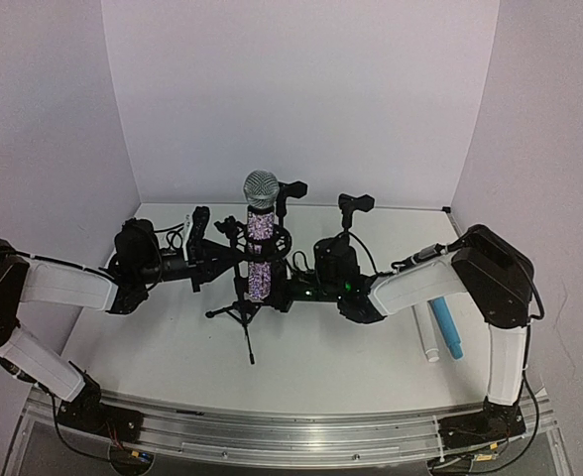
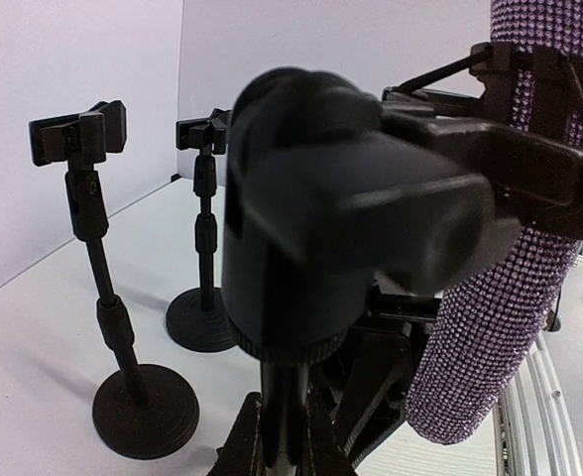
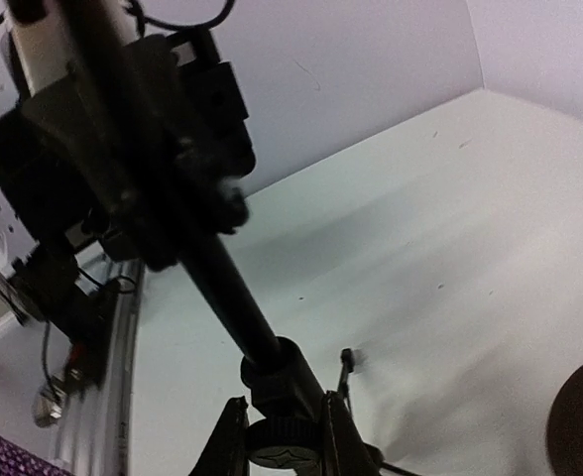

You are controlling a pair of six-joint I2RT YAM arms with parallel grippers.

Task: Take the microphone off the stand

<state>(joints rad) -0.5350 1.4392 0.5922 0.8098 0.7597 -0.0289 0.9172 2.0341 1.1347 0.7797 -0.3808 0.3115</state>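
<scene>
1. Plain white tabletop (image 1: 173, 347) boxed in by white walls, with two small black round-base desk stands (image 2: 145, 412) parked at the far side.
2. The purple glittery microphone (image 1: 260, 238) with the silver mesh head sits upright in the ring cradle of the black tripod stand (image 1: 240, 305), mid-table. So it's not out yet.
3. The left gripper (image 2: 280, 441) reaches in from the left. As far as we can tell, its fingers are clamped on the stand's pole just under the swivel head.
4. The right gripper (image 3: 286, 441) comes from the right, pinched shut around a collar lower on that same pole.
5. Our read: the stand is braced but nothing is touching the mic. The real work is left, since one gripper has to let go, take the glittery body and lift it clear.
</scene>
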